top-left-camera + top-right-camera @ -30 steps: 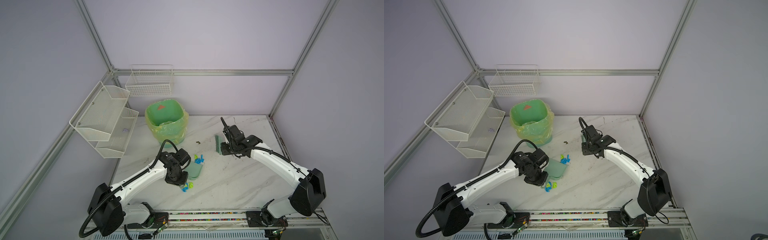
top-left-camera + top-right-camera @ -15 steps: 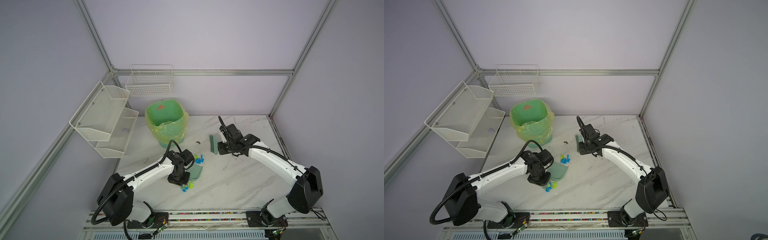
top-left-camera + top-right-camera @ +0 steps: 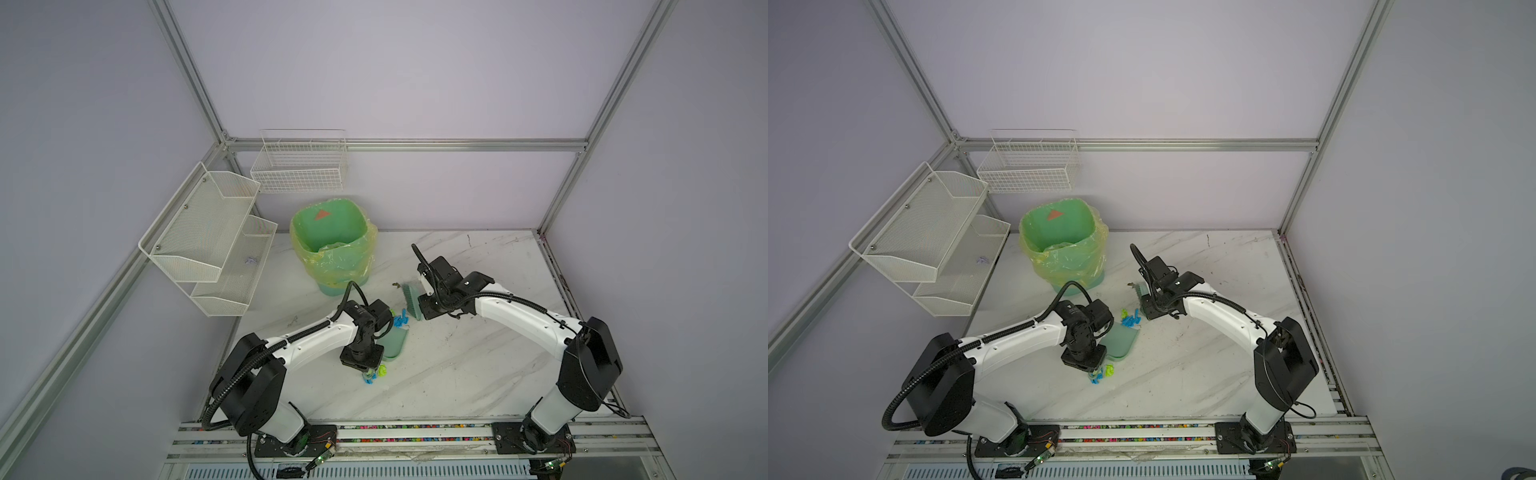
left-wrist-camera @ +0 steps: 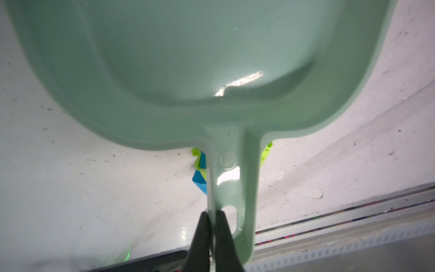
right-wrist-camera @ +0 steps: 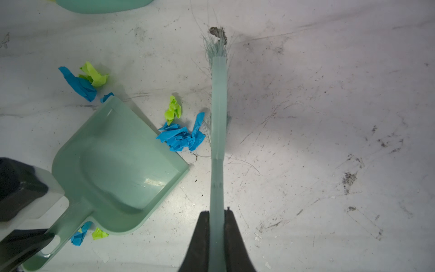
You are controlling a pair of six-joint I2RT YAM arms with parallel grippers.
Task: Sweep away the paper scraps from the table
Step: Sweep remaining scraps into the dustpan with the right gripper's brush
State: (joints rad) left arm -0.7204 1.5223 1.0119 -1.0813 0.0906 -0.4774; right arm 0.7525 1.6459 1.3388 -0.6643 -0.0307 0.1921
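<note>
On the white marble table (image 3: 478,374) lies a pale green dustpan (image 3: 395,343) (image 5: 117,160), and my left gripper (image 4: 211,213) is shut on the edge of its handle. My right gripper (image 5: 217,212) is shut on the handle of a pale green brush (image 5: 219,106) (image 3: 412,299), which stands just right of the pan's mouth. Blue and yellow-green paper scraps (image 5: 181,137) (image 3: 1130,318) lie between the brush and the pan's lip. Others lie beside the lip's far corner (image 5: 82,80). More scraps (image 3: 374,374) (image 4: 200,174) sit under the pan's handle. The pan holds nothing.
A green bin with a yellow-green liner (image 3: 332,245) stands behind the dustpan. White mesh shelves (image 3: 208,237) hang at the left and a wire basket (image 3: 299,166) on the back wall. A dark brown speck (image 5: 217,33) lies at the brush tip. Aluminium rails (image 3: 415,432) edge the front.
My right gripper has carried the brush left and nearer, up to the scraps at the pan's mouth. The left arm has swung in, and the dustpan's handle has come down slightly.
</note>
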